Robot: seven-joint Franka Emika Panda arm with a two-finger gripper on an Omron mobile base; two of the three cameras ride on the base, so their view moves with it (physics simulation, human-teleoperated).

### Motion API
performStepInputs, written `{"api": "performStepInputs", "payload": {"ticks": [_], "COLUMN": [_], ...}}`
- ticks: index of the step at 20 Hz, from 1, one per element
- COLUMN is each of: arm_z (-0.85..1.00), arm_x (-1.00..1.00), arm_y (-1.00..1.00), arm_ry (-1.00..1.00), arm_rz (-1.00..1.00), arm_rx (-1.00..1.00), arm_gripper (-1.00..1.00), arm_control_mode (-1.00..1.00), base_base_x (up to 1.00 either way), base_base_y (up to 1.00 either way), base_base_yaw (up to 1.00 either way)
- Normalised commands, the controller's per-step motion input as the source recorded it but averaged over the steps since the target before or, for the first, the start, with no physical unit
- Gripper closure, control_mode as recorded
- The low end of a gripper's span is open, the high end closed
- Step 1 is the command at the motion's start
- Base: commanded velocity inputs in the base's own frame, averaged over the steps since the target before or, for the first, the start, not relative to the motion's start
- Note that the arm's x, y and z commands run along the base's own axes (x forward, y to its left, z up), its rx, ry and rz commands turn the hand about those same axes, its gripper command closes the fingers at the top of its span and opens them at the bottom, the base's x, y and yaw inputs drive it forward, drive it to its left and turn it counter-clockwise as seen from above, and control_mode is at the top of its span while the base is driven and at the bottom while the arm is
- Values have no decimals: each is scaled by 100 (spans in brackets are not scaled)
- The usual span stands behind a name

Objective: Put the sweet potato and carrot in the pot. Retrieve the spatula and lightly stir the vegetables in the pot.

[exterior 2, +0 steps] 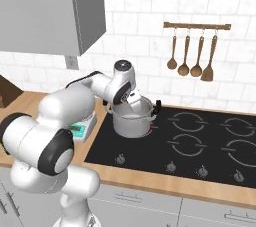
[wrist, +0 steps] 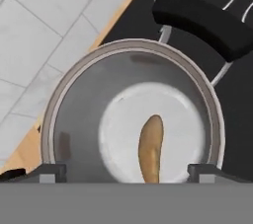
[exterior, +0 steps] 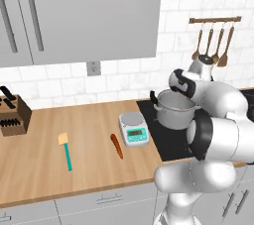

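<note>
Pot: round, polished steel, pale flat bottom, two black side handles, standing on the black glass cooktop at its far left ring. Sweet potato: stubby, brown-tan, matte oblong, lying flat on the pot's bottom. Gripper: directly above the pot's mouth, fingers spread wide and empty, the tuber lying below and between the two fingertips without touching either. Carrot: slim, tapered, orange-red, lying on the wooden counter just left of the kitchen scale, well apart from the pot. Spatula: thin teal handle with a small tan squarish blade, flat on the counter further left of the carrot. Scale: white body, round grey plate, teal front.
</note>
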Motion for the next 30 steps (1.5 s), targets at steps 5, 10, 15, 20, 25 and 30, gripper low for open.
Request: {"api": "performStepInputs", "payload": {"ticks": [5,10,15,20,25,30], "arm_z": [100,28,-27,-69,-63,-47], "arm_x": [-100,-100,-94,-27,19,23], "arm_y": [2,62,100,100,100,100], "arm_ry": [-19,1,10,14,16,13], "arm_rz": [0,8,30,35,30,19], "arm_rx": [1,-1,-5,-6,-9,-19], "arm_gripper": [-100,-100,-100,-100,-100,-100], "arm_control_mode": [-100,-100,-100,-100,-100,-100], "base_base_x": [0,0,0,0,0,0], "base_base_y": [0,0,0,0,0,0], "base_base_yaw": [0,0,0,0,0,0]}}
